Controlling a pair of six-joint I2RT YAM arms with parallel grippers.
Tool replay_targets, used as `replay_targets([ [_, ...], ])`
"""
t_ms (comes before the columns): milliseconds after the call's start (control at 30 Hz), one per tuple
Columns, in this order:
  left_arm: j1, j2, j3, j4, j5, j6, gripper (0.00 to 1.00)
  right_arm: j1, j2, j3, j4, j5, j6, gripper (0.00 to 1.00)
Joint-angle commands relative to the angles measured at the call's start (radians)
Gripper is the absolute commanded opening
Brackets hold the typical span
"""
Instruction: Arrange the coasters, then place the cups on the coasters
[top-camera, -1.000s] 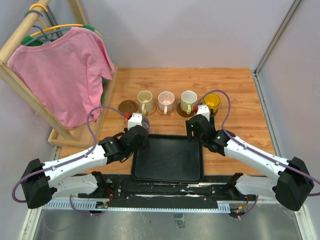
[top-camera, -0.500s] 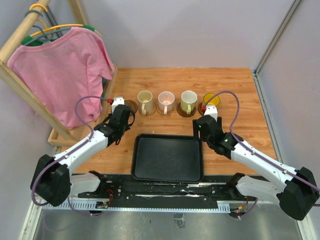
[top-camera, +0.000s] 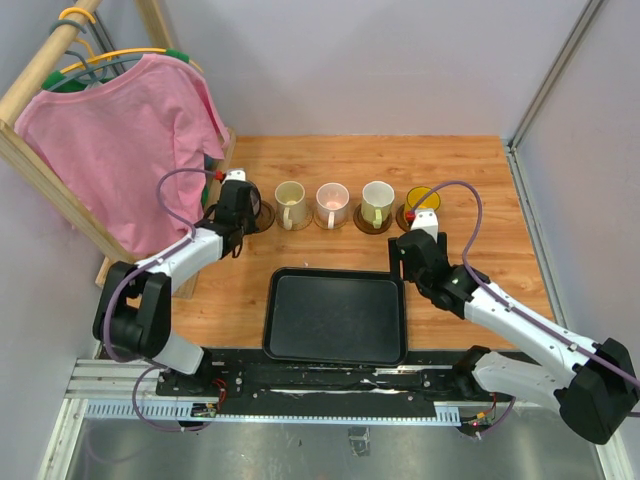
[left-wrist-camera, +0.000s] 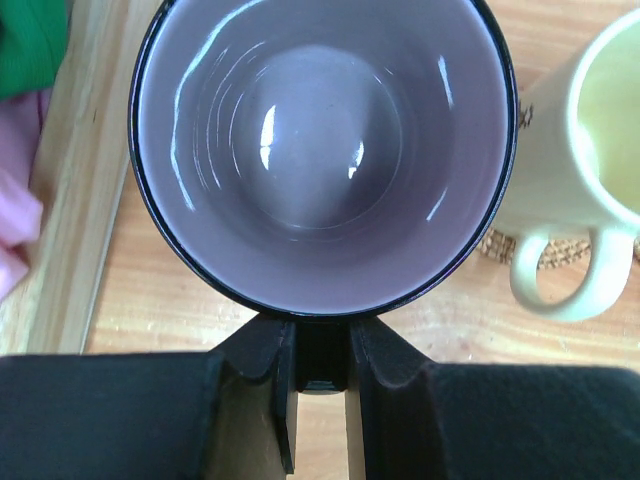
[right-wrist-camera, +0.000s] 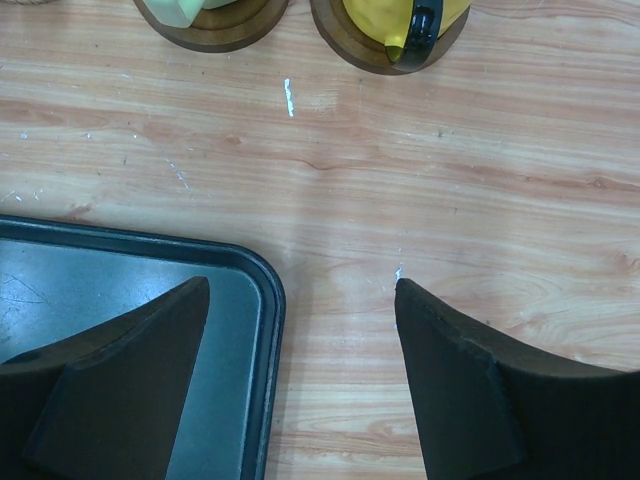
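**Top and wrist views, near to far.** The black tray (top-camera: 335, 315) lies nearest the arm bases and carries nothing.

Beyond its far right corner is the right end effector (right-wrist-camera: 300, 290), fingers apart and holding nothing. A second ago it was over that corner. It has since moved right, away from the tray, and the amber-yellow cup now stands alone on its coaster (right-wrist-camera: 385, 55), so that placement reads as done.

The left end effector (left-wrist-camera: 320, 345) is clamped together on the handle of the greyish purple cup (left-wrist-camera: 320, 150). A second ago it held this cup by the tray's far left corner. It has now carried the cup out to the leftmost coaster (top-camera: 262, 214), at the left end of the row on the worktop (top-camera: 480, 180). The cup hides that coaster in the wrist view, so whether it has touched down cannot be told. Judged from the row, setting this cup down and letting go is all that remains.

**Counts.**
- Cups: five. Four stand free: cream-yellow (top-camera: 290, 200), pale pink (top-camera: 332, 202), whitish pale green (top-camera: 377, 200) and amber-yellow. The purple one is in the grip.
- Coasters: five, in one line. Four are loaded, and the fifth is at the left end effector.
- Trays: one.

Farthest left, a wooden rack (top-camera: 40, 160) holds one pink shirt (top-camera: 120, 150).
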Motion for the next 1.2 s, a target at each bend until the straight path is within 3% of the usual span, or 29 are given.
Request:
replay_targets([
  [0,0.037,0.039,0.074,0.128,0.064,0.037,0.01,-0.016,0.003,0.015,-0.015,0.024,-0.004,0.76],
  [500,0.044,0.171,0.224,-0.020,0.131,0.063,0.01,-0.015,0.022,0.034,-0.015,0.005,0.014,0.76],
  [1167,0.094,0.192,0.229,-0.067,0.196,0.042,0.01,-0.015,0.022,0.026,-0.019,-0.012,0.020,0.76],
])
